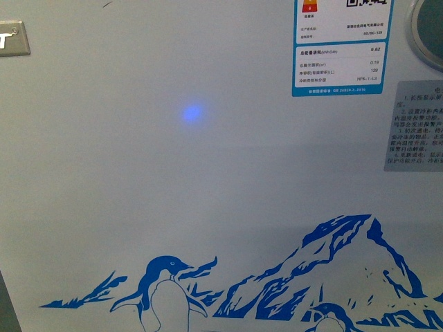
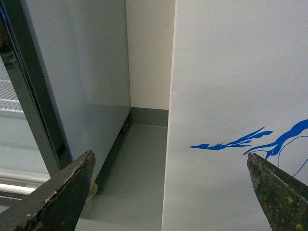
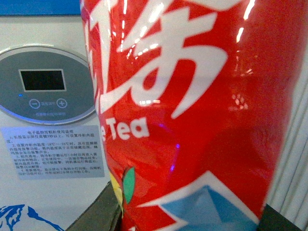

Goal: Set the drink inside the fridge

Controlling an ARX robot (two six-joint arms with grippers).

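The right gripper [image 3: 187,219] is clamped on the drink [image 3: 192,110], a bottle wrapped in a glossy red label with large white characters and the word "Tea". One dark finger [image 3: 94,211] shows at each side of the bottle's lower part. The bottle fills most of the right wrist view, and its cap is out of frame. It is held just in front of the fridge [image 1: 138,180], a white cabinet with a printed front.

Behind the bottle are a round grey control panel [image 3: 45,86] with a small dark display, and below it a grey instruction sticker [image 3: 53,151] in small print.

The left gripper [image 2: 168,192] hangs wide open with nothing in it. Its two worn, dark fingers [image 2: 60,192] are spread well apart beside the fridge's corner.

In the front view the fridge's flat white face takes up the whole picture. A blue penguin-and-mountain decal [image 1: 277,277] runs along the bottom, a blue-bordered energy label [image 1: 339,45] sits at the top, and a small blue spot of light [image 1: 192,113] glows on the bare panel.

Beside the fridge stands a tall grey cooler [image 2: 82,86] with a glass door. A strip of grey floor [image 2: 139,168] runs between the two to a cream wall [image 2: 149,48].
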